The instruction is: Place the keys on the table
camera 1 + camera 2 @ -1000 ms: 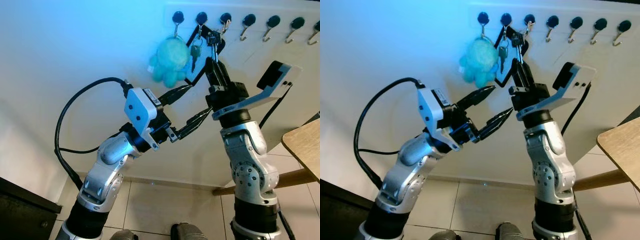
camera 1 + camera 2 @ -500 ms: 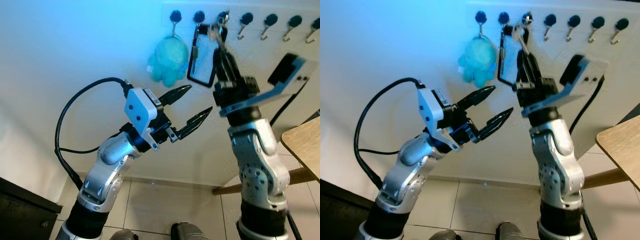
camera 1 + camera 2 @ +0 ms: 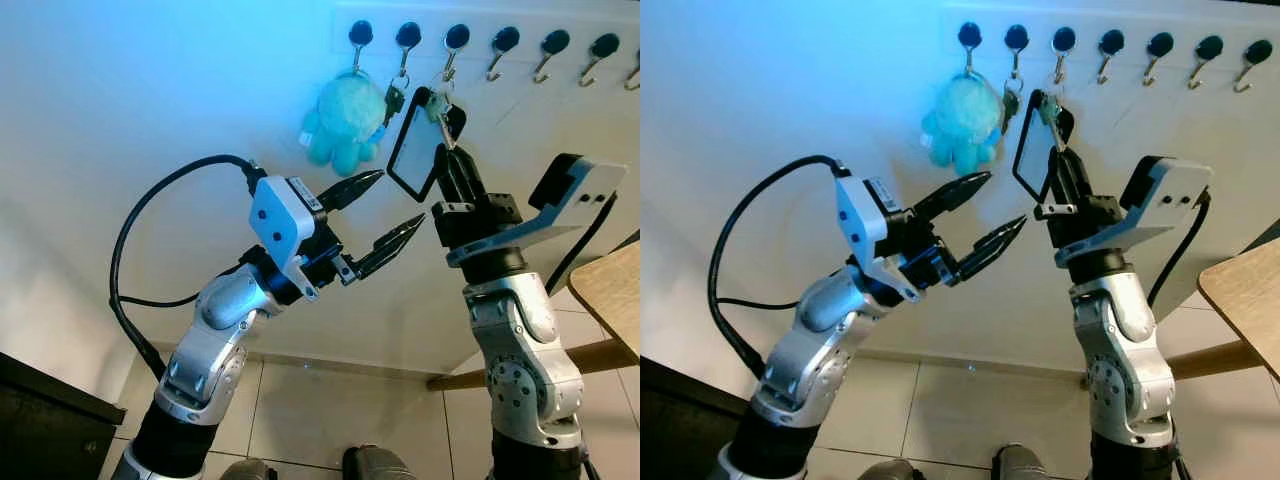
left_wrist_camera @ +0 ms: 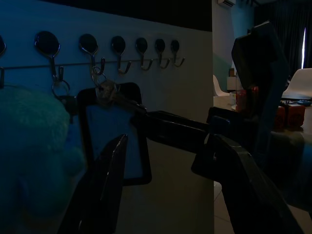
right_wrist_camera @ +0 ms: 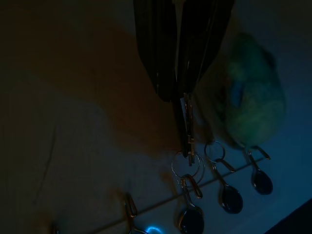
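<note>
Keys: bunch (image 3: 437, 103) with a black-framed card holder (image 3: 415, 146), up at the wall hook rail (image 3: 480, 40), ring hanging from the third hook from the left; not on the table.
Right gripper: (image 3: 452, 160) raised to the rail, fingers clenched on the keys just below the ring.
Left gripper: (image 3: 385, 212) held up near the wall below the rail, fingers spread, holding nothing.
Plush toy: turquoise (image 3: 344, 118), hanging from the first hook, beside the card holder.
Table: wooden corner (image 3: 612, 287) at the robot's right, well apart from the keys.
</note>
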Controlling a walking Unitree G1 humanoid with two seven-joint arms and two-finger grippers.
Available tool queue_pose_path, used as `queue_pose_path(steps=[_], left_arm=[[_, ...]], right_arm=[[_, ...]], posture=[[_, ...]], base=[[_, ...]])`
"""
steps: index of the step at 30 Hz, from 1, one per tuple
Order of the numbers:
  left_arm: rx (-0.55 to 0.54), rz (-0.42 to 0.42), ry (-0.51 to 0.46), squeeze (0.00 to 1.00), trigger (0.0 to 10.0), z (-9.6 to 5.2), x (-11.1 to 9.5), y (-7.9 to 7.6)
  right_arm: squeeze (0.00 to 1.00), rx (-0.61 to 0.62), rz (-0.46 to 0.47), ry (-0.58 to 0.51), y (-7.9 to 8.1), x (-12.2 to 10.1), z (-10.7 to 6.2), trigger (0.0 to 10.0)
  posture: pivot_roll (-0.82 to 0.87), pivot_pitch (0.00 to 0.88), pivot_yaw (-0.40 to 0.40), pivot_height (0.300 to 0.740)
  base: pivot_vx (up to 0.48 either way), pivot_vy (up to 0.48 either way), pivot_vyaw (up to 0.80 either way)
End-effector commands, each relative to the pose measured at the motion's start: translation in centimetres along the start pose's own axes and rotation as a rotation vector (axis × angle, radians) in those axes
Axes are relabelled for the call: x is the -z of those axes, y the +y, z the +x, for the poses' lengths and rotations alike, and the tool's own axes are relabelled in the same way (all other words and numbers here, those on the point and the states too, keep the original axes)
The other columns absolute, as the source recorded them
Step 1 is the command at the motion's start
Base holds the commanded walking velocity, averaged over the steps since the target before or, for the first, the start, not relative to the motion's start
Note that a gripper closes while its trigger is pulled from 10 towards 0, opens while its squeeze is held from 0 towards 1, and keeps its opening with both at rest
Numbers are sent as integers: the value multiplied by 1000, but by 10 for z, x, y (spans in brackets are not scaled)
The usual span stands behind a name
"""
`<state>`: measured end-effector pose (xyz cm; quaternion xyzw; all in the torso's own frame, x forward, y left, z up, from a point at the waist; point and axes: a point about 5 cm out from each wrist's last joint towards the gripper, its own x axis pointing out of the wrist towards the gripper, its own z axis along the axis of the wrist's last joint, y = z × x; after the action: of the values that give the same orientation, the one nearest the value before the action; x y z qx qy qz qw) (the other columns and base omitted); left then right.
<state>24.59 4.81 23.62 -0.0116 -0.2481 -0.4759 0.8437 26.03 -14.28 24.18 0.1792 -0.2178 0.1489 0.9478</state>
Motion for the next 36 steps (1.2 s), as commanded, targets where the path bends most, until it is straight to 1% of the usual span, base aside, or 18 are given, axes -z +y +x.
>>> queue_pose_path(steps=[1, 2, 3, 4, 6, 7, 9, 11, 19, 24, 26, 28, 29, 30, 31, 32, 33, 36], left_arm=[[19, 2, 8, 0, 10000, 0, 0, -4], [20, 2, 9, 0, 10000, 0, 0, -4], [20, 2, 9, 0, 10000, 0, 0, -4], [20, 2, 9, 0, 10000, 0, 0, -3], [21, 2, 9, 0, 10000, 0, 0, -3], [22, 1, 8, 0, 10000, 0, 0, -4], [22, 1, 8, 0, 10000, 0, 0, -4], [24, 1, 7, 0, 10000, 1, 0, -4], [26, 1, 8, 0, 10000, 1, 0, -4], [30, 1, 8, 0, 10000, 1, 1, -5], [32, 1, 8, 0, 10000, 1, 1, -5], [32, 1, 9, 0, 10000, 1, 1, -5], [33, 2, 9, 0, 10000, 1, 1, -5], [33, 2, 10, 0, 10000, 1, 1, -5], [33, 3, 11, 0, 10000, 1, 1, -5], [33, 3, 11, 0, 10000, 1, 1, -5], [33, 4, 12, 0, 10000, 0, 1, -5], [33, 4, 14, 0, 10000, 0, 2, -5]], right_arm=[[0, -85, 38, -1, 13, -5, -1, 0], [0, -158, 74, -11, 23, -10, 0, 0], [0, -158, 74, -11, 23, -10, 0, 0], [0, -195, 95, -16, 30, -13, 1, 0], [0, -210, 108, -20, 32, -15, 2, 0], [0, -245, 134, -33, 38, -20, 4, 0], [0, -256, 141, -37, 40, -22, 5, 0], [0, -307, 189, -61, 48, -30, 8, 0], [0, -329, 205, -79, 51, -36, 11, 0], [0, -241, 215, -97, 41, -40, 21, 0], [0, -193, 227, -95, 36, -40, 26, 1412], [0, -181, 231, -92, 34, -40, 27, 1412], [0, -175, 235, -89, 33, -41, 29, 4157], [0, -176, 237, -88, 32, -41, 31, 4745], [0, -177, 238, -86, 32, -42, 32, 9176], [0, -177, 238, -86, 32, -42, 32, 9176], [0, -175, 234, -84, 32, -42, 33, 10000], [0, -173, 230, -81, 32, -43, 34, 10000]], posture=[[36, 130, 7, 740], [36, 130, 7, 740], [36, 130, 7, 740], [34, 130, 10, 740], [34, 130, 10, 740], [34, 129, 11, 740], [34, 129, 11, 740], [35, 125, 12, 740], [35, 124, 12, 740], [35, 116, 13, 740], [36, 117, 13, 740], [36, 118, 13, 740], [38, 120, 13, 740], [38, 120, 13, 740], [39, 122, 12, 740], [39, 122, 12, 740], [39, 122, 12, 740], [39, 122, 12, 740]], base=[[0, 0, 0], [0, 0, 0], [0, 0, 0], [0, 0, 0], [0, 0, 0], [0, 0, 0], [0, 0, 0], [0, 0, 0], [0, 0, 0], [0, 0, 0], [0, 0, 0], [0, 0, 0], [0, 0, 0], [0, 0, 0], [0, 0, 0], [0, 0, 0], [0, 0, 0], [0, 0, 0]])
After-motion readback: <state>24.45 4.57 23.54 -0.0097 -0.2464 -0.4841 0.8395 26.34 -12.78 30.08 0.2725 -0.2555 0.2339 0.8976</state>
